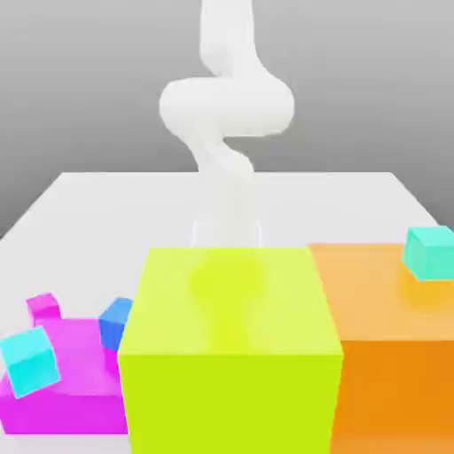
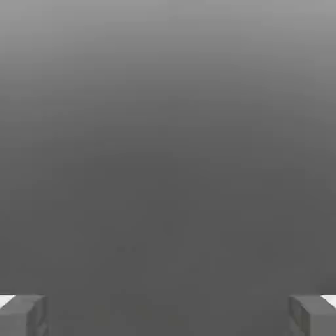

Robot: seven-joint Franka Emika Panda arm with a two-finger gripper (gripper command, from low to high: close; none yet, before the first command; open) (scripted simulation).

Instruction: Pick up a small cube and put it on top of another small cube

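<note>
Seemingly, in the exterior view the small magenta cube (image 1: 43, 307) sits at lower left on the flat magenta block (image 1: 75, 390), so the arm (image 1: 226, 115) should come over it squarely, while the hand view shows the gripper (image 2: 168, 315) fingers spread wide, holding nothing.

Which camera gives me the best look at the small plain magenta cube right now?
The exterior view. There the small plain magenta cube sits at the far corner of the large flat magenta block, near the small blue cube, on the exterior view's left. The hand view has grey background and the gripper fingertips spread wide apart, holding nothing.
</note>
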